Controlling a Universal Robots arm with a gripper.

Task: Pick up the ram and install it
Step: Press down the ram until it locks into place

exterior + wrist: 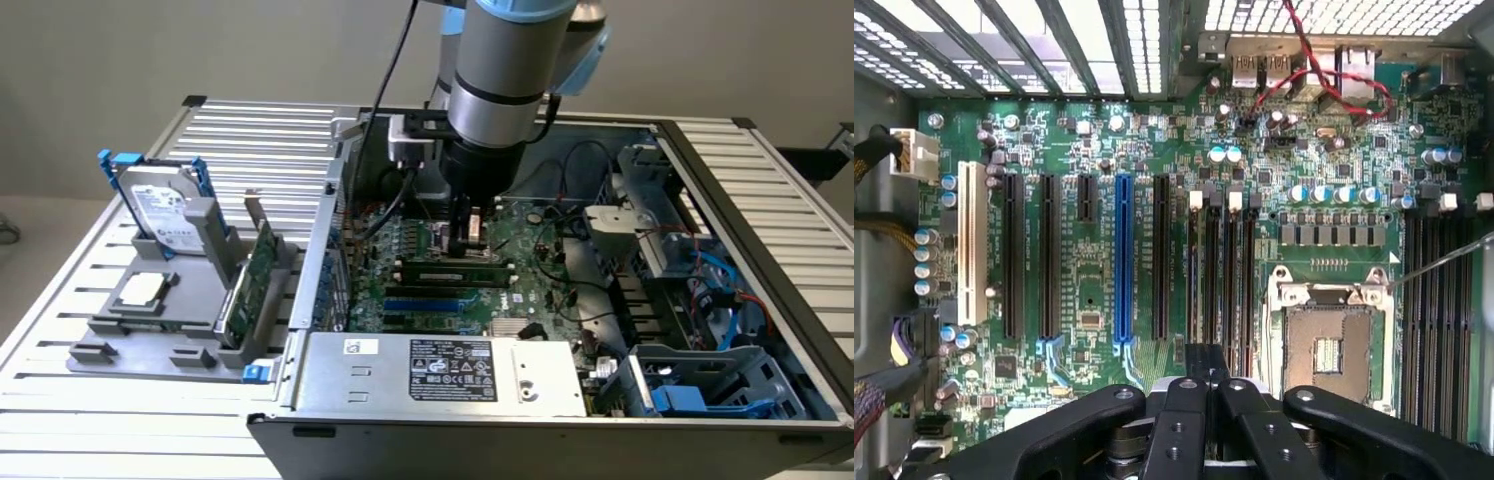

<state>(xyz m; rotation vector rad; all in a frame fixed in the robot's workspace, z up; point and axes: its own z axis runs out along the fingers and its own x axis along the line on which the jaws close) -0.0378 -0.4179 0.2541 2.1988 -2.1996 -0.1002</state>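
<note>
near edge of the open grey metal computer case (441,440): a silver power supply box with a white label (447,368) across the front. at about 9 o'clock from it, outside the case, a grey plastic holder rack (127,345) on the slatted table carries a wide green expansion card (258,285) standing on edge and, further back, a silver hard drive with blue rails (167,215).

mid ground: the green motherboard (1094,300) lies flat in the case. the long, narrow green ram stick with dark chips (457,271) lies in the memory slots, long axis running 9 to 3 o'clock in the exterior view.

above and behind it, the black two-finger gripper (469,236) on the grey arm points straight down, fingers (1199,400) pressed together, tips by the stick, not pinching it. whether they press on it or are clear of it, cannot tell. the ram sits at 6 o'clock from the tool, a little lower.

far side: cables and a drive cage at 2 o'clock.
</note>
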